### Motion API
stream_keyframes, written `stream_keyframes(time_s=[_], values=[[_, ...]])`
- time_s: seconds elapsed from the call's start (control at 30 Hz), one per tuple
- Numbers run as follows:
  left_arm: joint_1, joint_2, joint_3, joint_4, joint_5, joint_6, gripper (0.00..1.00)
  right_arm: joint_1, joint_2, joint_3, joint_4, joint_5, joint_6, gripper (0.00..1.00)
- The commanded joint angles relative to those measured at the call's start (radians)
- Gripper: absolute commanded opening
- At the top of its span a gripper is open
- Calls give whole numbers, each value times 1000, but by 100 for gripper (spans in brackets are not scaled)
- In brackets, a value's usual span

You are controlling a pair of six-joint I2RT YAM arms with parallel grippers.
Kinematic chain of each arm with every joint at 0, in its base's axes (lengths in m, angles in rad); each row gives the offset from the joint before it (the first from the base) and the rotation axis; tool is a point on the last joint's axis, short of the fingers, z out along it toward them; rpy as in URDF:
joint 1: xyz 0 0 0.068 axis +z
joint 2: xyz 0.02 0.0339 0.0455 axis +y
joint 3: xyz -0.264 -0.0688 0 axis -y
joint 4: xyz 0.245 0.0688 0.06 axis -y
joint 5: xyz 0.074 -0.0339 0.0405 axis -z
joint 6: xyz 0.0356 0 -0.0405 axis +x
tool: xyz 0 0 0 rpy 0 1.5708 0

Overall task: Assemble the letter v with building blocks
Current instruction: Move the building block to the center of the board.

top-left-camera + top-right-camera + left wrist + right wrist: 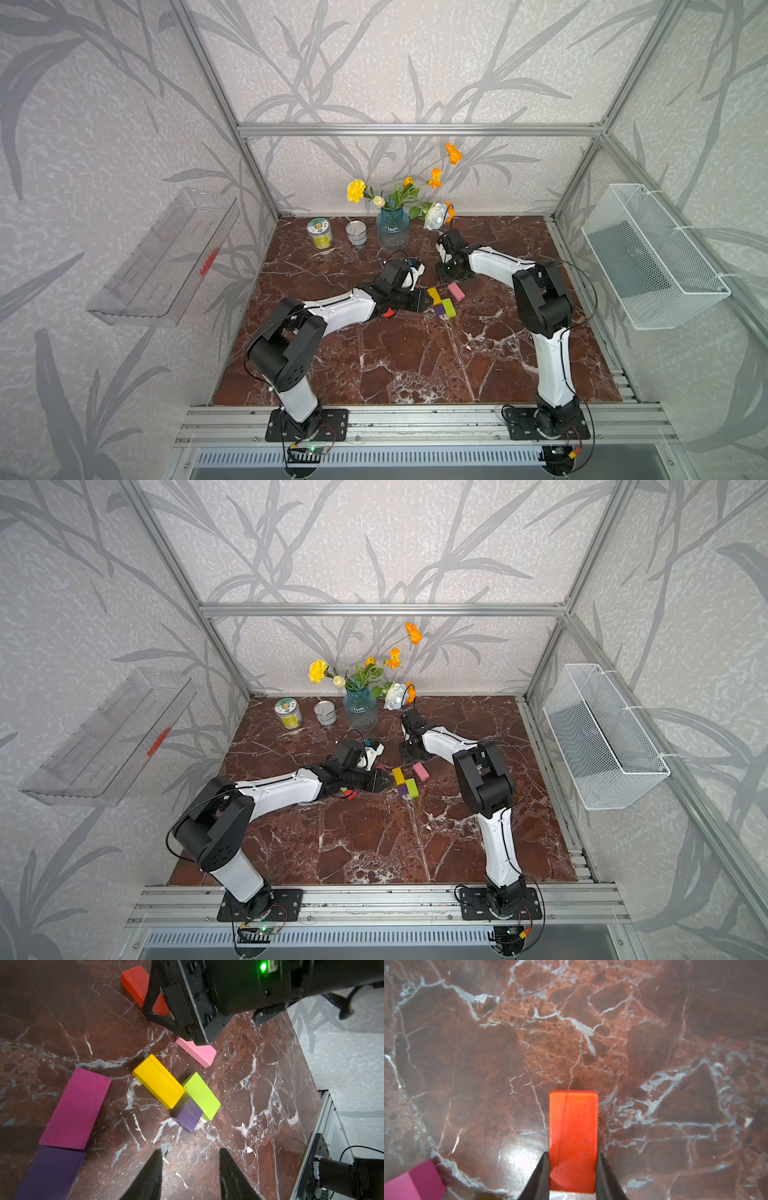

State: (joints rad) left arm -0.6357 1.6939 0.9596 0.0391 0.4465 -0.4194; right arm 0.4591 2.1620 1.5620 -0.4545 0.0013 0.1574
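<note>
Grey leaf-pattern wallpaper (415, 62) lines an enclosure framed in aluminium profile (415, 129). Its floor is a glossy red-brown marble table (415, 365) with white veining. A white mesh basket (652, 257) and a clear plastic shelf (162, 257) hang on the side walls.

Left arm (345, 309), white shell with black joints, lies low across the table toward the centre. Left gripper (190, 1150): black tapered fingers (152, 1174) spread apart, bare marble between them, nothing touched.

Right arm (498, 262) reaches toward the rear centre. Right gripper (572, 1155): fingertips pressed against both long sides of the red bar (573, 1126), pinching it across its width. The bar lies flat on the marble.

Rear edge: blue glass vase (392, 230) of flowers, with a yellow-labelled can (320, 234) and a plain metal can (356, 232) beside it.

The building blocks (448, 307) in view are smooth, solid-coloured and sharp-edged, lying near the table centre between the two grippers. Magenta bar (75, 1108) and dark purple bar (49, 1174) lie end to end, touching. Yellow bar (159, 1082), lime green bar (201, 1095) and purple cube (188, 1118) form one touching cluster ahead of the left fingers. Whether the yellow bar rests on the cube cannot be told. Pink bar (199, 1053) lies apart from the cluster, partly hidden by the right gripper's body in the left wrist view.
</note>
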Motion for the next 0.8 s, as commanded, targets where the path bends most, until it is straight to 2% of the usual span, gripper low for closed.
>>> stream_keyframes(time_s=[0.0, 0.2, 0.77], values=[[-3, 2, -1, 18, 10, 4, 44, 6, -18, -30, -87, -7, -58, 24], [-3, 6, 4, 13, 11, 7, 44, 6, -14, -47, -117, -43, -68, 26], [-3, 25, 16, 3, 20, 10, 44, 2, -43, -131, -132, -35, -85, 28]])
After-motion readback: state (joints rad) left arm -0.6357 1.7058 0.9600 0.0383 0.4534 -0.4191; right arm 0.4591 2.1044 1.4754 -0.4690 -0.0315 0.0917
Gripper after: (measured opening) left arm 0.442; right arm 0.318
